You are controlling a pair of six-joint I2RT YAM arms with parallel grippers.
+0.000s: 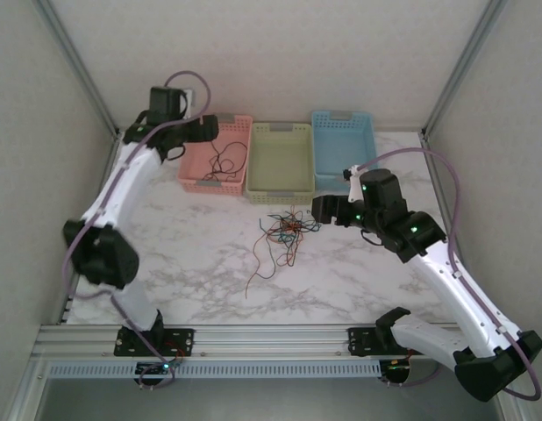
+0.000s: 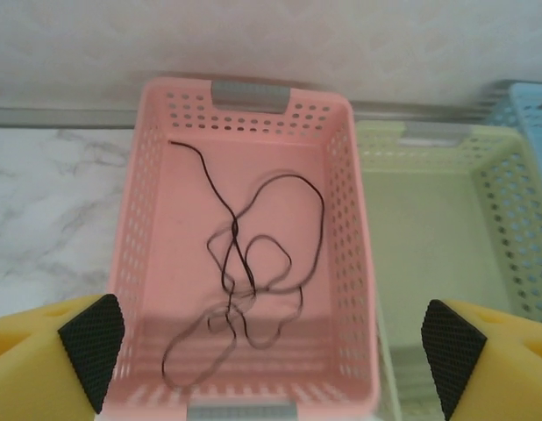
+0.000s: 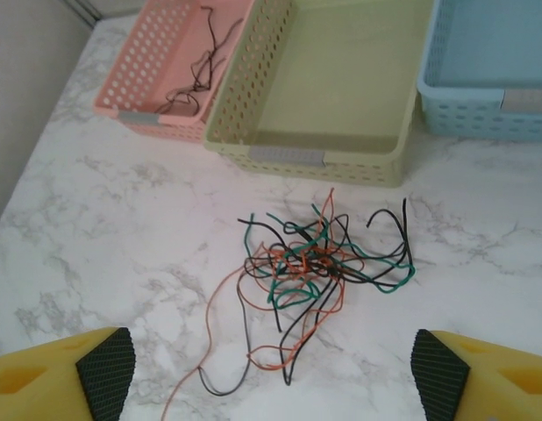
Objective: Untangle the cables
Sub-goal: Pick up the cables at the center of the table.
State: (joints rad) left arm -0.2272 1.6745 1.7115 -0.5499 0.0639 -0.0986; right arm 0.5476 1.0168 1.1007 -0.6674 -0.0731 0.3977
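Just below left gripper point(image 2: 271, 353), black cable point(image 2: 237, 226).

Three baskets point(image 1: 214, 186) point(image 1: 280, 198) point(image 1: 341, 117), two tools point(image 2: 271, 351) point(image 3: 267, 364)

Surface notes. You have a table point(image 3: 104, 219) with a marble-pattern top, smooth, with a faint sheen. The pink basket point(image 2: 144, 202), green basket point(image 3: 245, 114) and blue basket point(image 3: 473, 114) are perforated moulded plastic, matt to satin. Your cables point(image 3: 319, 263) have a thin, smooth, plastic-looking sheath, slightly glossy. On the left gripper point(image 2: 271, 338) and right gripper point(image 3: 271, 355) your pads point(image 2: 94, 338) read black, cross-hatched, matt and rubber-like, on smooth yellow plastic. In the frame rails point(image 1: 253, 338) you see bare matt metal.
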